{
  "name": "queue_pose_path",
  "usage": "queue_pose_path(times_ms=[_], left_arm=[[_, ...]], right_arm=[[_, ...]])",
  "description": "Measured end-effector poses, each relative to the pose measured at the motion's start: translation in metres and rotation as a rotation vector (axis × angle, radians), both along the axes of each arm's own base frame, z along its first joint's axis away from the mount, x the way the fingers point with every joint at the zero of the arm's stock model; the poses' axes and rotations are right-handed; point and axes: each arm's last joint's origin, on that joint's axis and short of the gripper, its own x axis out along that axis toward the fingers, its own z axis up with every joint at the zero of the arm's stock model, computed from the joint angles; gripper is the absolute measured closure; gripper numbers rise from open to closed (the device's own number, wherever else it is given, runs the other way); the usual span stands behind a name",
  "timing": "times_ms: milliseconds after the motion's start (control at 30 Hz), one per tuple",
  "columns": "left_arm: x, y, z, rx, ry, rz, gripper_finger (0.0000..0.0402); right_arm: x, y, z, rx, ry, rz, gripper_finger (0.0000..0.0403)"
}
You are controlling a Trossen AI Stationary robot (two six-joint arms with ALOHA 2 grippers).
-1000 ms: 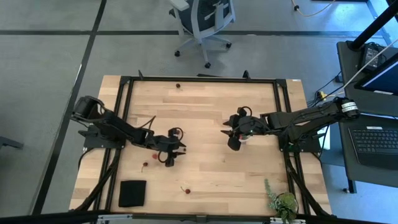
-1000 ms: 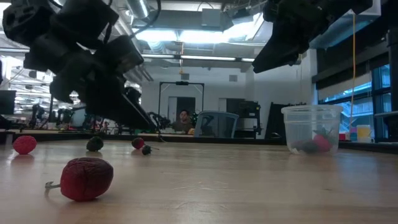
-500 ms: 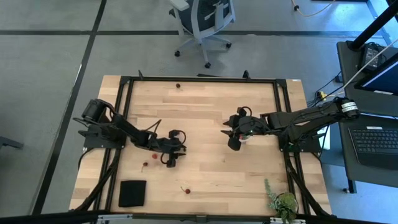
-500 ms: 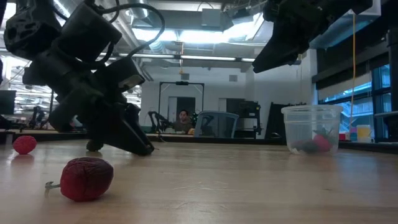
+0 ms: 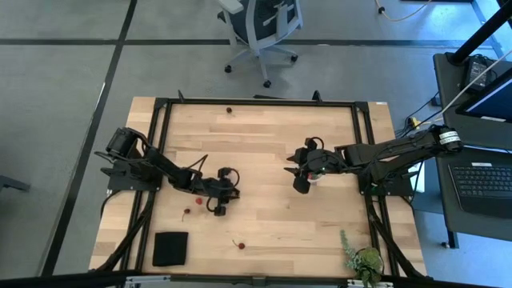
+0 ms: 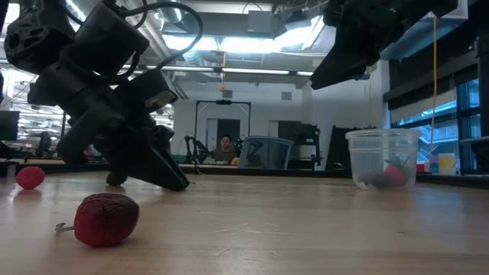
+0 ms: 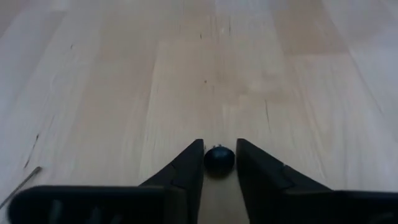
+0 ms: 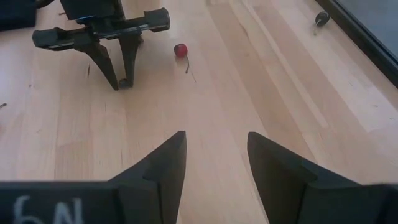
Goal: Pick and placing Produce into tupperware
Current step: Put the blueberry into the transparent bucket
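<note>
I'm pinching a small dark fruit (image 7: 219, 160) on the desk (image 5: 264, 152) with the left tool (image 7: 219, 163), fingers closing round it; it's round, so I reckon it could squirt out. Farther off, the right tool (image 8: 214, 163) is hanging spread and empty over the tub (image 6: 382, 158), already holding some fruit. I'm seeing "6N" written on the right tool.

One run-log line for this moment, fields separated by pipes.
left gripper: at the table, fingers around a dark fruit | right gripper: open, above the tupperware | tupperware: holds some produce
</note>
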Motion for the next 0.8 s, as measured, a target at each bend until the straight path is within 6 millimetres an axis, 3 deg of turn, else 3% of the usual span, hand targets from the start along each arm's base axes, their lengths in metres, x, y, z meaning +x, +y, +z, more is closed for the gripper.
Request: queue_pose_path(times_ms=[200,467,800], left_arm=[[0.0,0.0,0.0,0.032,0.004,-0.016,0.0354],[0.004,0.001,0.002,0.094,-0.005,0.001,0.0344],[0.05,-0.004,0.046,0.616,-0.107,-0.092,0.0348]], right_arm=[[0.0,0.0,0.0,0.0,0.0,0.0,0.023],[0.0,0.0,0.0,0.029,-0.01,-0.022,0.023],[0.005,0.001,0.007,0.178,-0.128,-0.091,0.023]])
